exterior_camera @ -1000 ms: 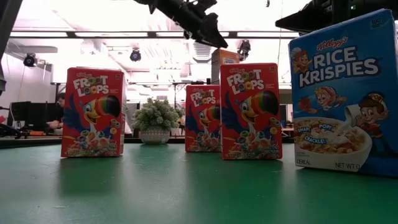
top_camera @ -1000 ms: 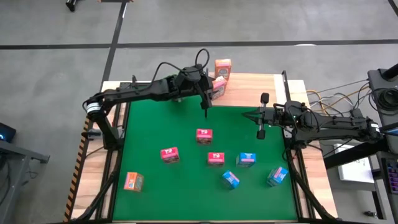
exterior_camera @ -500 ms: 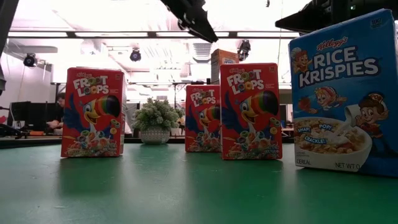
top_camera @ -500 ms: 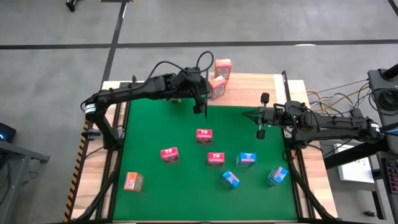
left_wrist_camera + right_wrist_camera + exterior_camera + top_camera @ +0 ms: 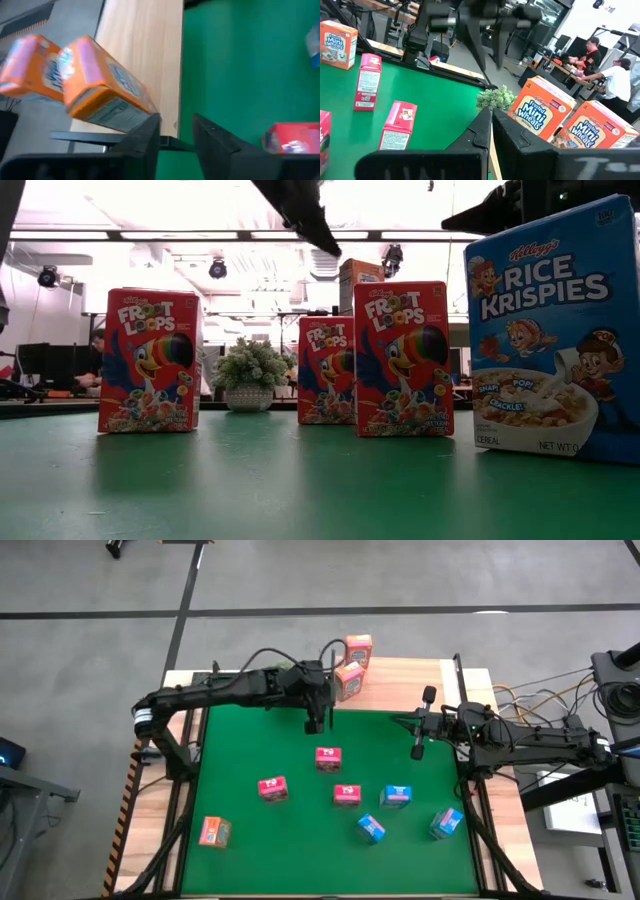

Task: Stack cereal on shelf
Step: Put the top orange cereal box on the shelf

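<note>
Two orange cereal boxes (image 5: 349, 678) (image 5: 357, 648) stand on the light wooden shelf (image 5: 405, 675) at the table's far edge. Three red boxes (image 5: 327, 757), three blue boxes (image 5: 396, 796) and one more orange box (image 5: 214, 831) rest on the green mat (image 5: 250, 750). My left gripper (image 5: 315, 723) hangs above the mat's far part, left of the nearer orange box (image 5: 107, 95). Its fingers (image 5: 150, 135) stand a little apart with nothing between them. My right gripper (image 5: 398, 723) is shut and level over the mat's far right.
A small green plant (image 5: 248, 375) in a white pot stands by the shelf. Thin black posts (image 5: 457, 675) rise at the shelf's ends. People sit at desks (image 5: 607, 65) in the room beyond. Bare mat lies left of the red boxes.
My left gripper has drawn back from the nearer orange box on the shelf, toward the table's left and a little toward its near edge, and has tipped down to point more steeply. The orange boxes stay on the shelf.
</note>
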